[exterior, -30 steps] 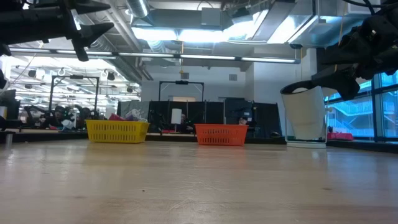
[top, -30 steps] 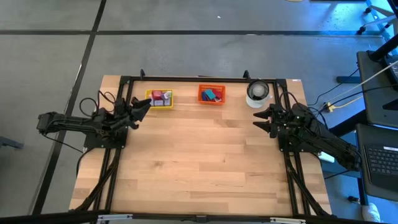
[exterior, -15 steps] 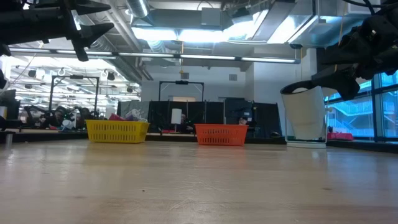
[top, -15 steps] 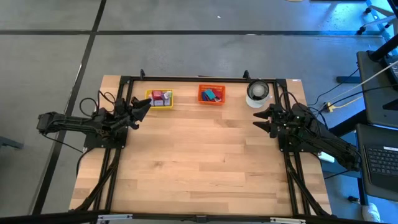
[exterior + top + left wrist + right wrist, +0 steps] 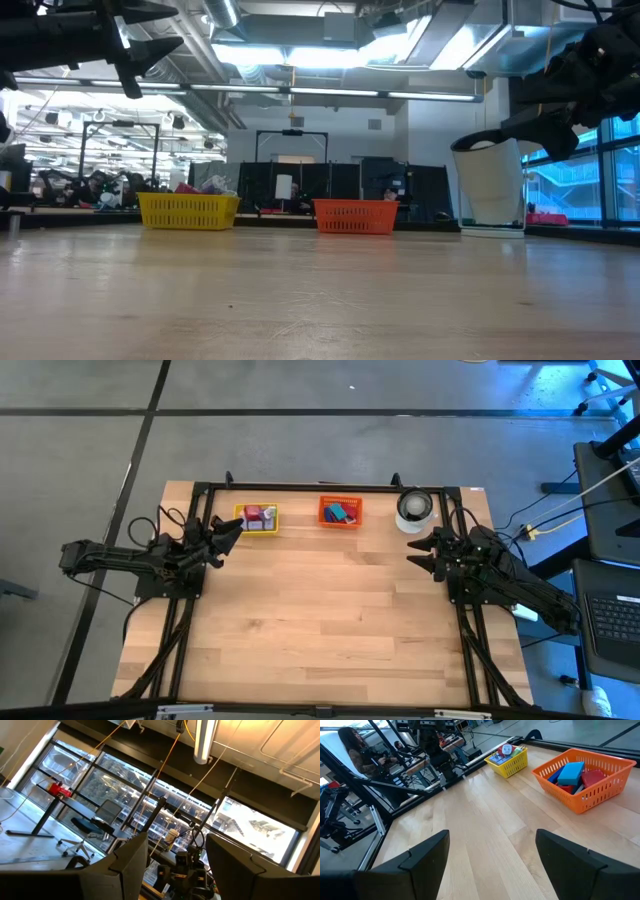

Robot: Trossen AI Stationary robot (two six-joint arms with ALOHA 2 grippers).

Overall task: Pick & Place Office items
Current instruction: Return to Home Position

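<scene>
The office items lie in two trays at the table's far edge. Red, lilac and white pieces [image 5: 259, 516] fill the yellow tray [image 5: 241, 520]. Blue, teal and red blocks [image 5: 571, 772] sit in the orange tray [image 5: 587, 799]. My left gripper [image 5: 232, 533] hangs open above the table, just left of the yellow tray, tilted upward, with nothing between its fingers [image 5: 131, 864]. My right gripper [image 5: 413, 550] is open and empty too, raised over the table's right side near the white round container [image 5: 415, 510], facing the trays.
The white round container with a dark rim [image 5: 490, 185] stands at the far right corner. Black frame rails [image 5: 300, 487] run along the table's far and side edges. Bare wood [image 5: 320, 620] spreads over the middle and near part. A person [image 5: 355, 745] sits beyond the table.
</scene>
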